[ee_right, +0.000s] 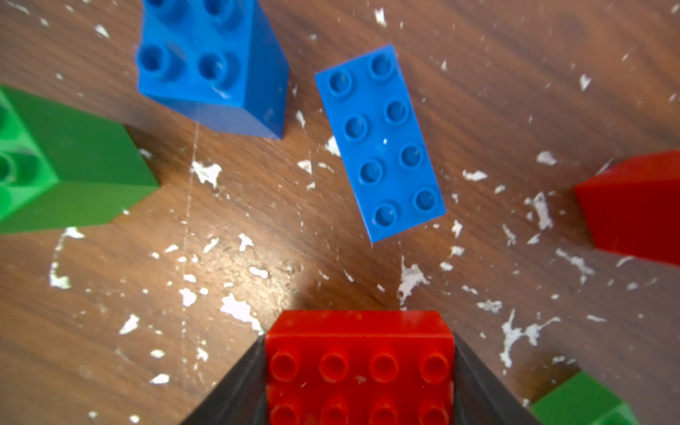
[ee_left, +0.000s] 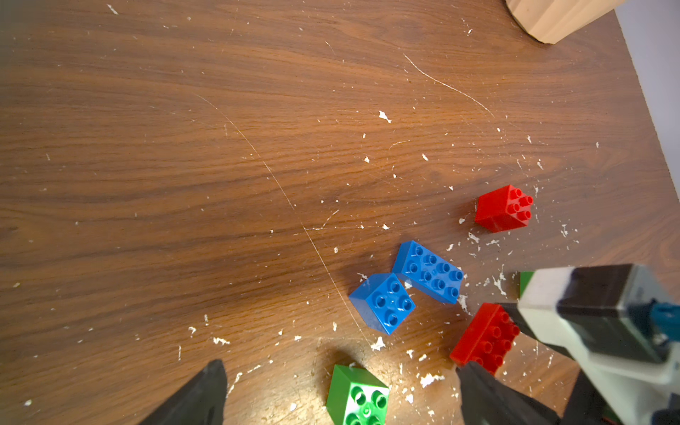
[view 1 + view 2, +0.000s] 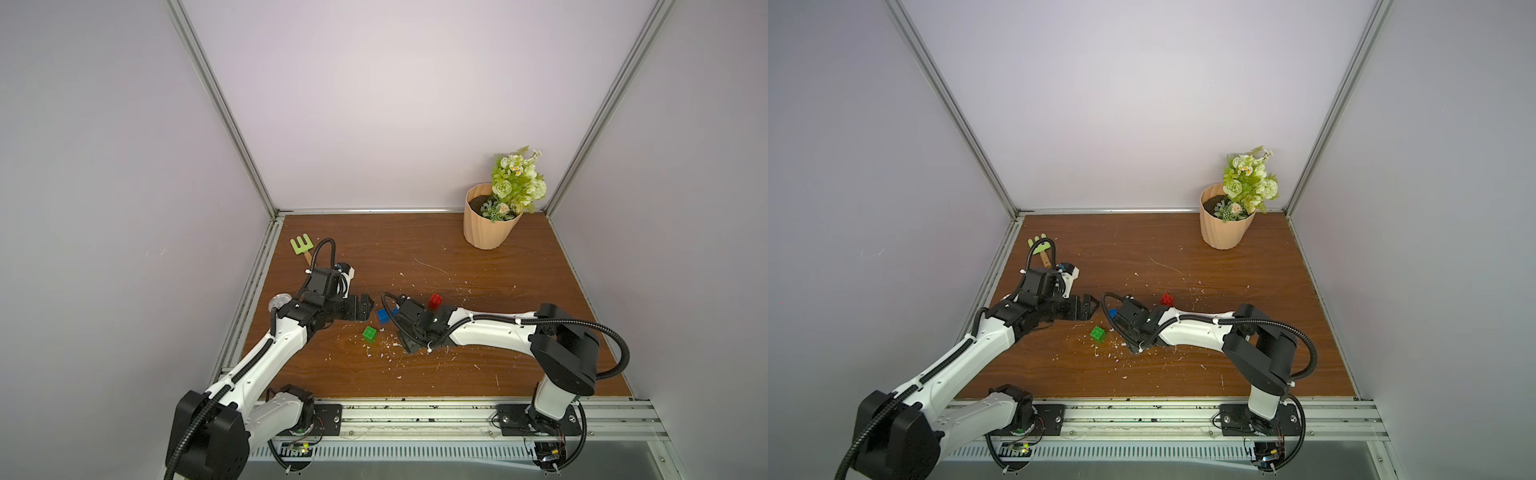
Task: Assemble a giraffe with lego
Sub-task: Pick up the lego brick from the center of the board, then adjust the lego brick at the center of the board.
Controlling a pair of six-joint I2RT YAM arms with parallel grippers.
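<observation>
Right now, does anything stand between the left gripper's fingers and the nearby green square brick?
Nothing visible does. In the left wrist view the green square brick lies on the table between the left gripper's open fingers. The blue square brick sits apart from it, farther out.

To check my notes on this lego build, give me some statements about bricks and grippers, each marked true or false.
The right gripper is closed on the oblong red brick. True.
The left gripper holds a green brick. False: it is open and empty; the square green brick lies on the table.
The two blue bricks are stacked. False: the square blue brick and the oblong blue brick lie side by side.
A flower pot stands in the far right corner. True.
</observation>
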